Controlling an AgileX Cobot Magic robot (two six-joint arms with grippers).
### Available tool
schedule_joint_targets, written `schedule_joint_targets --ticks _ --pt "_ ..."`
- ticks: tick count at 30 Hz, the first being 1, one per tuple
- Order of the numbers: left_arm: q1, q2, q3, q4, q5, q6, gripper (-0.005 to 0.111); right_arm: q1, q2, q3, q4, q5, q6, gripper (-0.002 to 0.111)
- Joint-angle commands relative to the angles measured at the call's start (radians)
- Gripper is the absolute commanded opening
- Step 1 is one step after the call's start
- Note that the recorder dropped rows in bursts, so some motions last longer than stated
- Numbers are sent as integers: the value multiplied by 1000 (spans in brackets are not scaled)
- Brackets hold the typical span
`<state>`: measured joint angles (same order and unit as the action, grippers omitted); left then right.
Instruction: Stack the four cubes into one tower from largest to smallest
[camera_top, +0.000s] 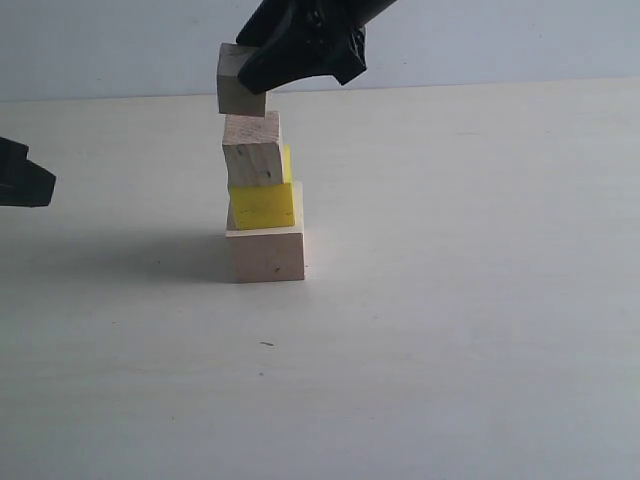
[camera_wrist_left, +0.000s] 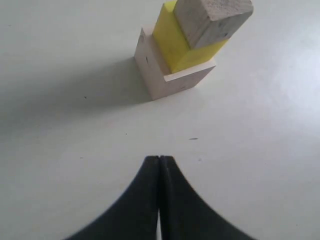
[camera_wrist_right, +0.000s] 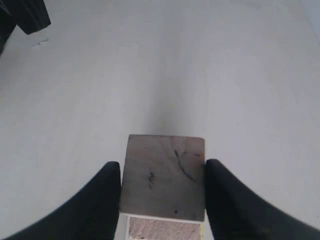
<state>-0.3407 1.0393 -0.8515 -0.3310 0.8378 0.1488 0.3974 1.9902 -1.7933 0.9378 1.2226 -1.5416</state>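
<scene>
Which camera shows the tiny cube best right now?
Exterior view: it shows the tiny cube side-on in the right claw, offset left over the medium cube. Right wrist view shows only its top face between the fingers; left wrist view leaves it out of frame.

Exterior camera low, side-on, close to the tower (camera_top: 262, 165), left wrist camera angled down at its lower part, right wrist camera looking down at a slant, tight on the tiny cube (camera_wrist_right: 164, 176), tower shared by all.

on table (camera_top: 450, 300), bottom-up: largest cube (camera_top: 268, 255) | second cube (camera_top: 263, 205) | third cube (camera_top: 252, 150) | smallest cube (camera_top: 238, 80), inside right claw (camera_top: 268, 72)
</scene>
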Motion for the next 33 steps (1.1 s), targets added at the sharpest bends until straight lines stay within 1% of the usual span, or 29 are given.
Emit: schedule_joint_targets --ticks 1,9,13,33 --pt "2 3 3 6 19 5 0 -1 9 3 4 -2 -3 0" --pt "2 3 3 6 26 9 0 -1 10 3 -56 -2 -3 0" --pt "2 3 3 6 26 12 0 -1 9 3 -23 -2 -3 0" --pt "2 3 3 6 13 12 0 -1 13 3 -2 -2 -1 0"
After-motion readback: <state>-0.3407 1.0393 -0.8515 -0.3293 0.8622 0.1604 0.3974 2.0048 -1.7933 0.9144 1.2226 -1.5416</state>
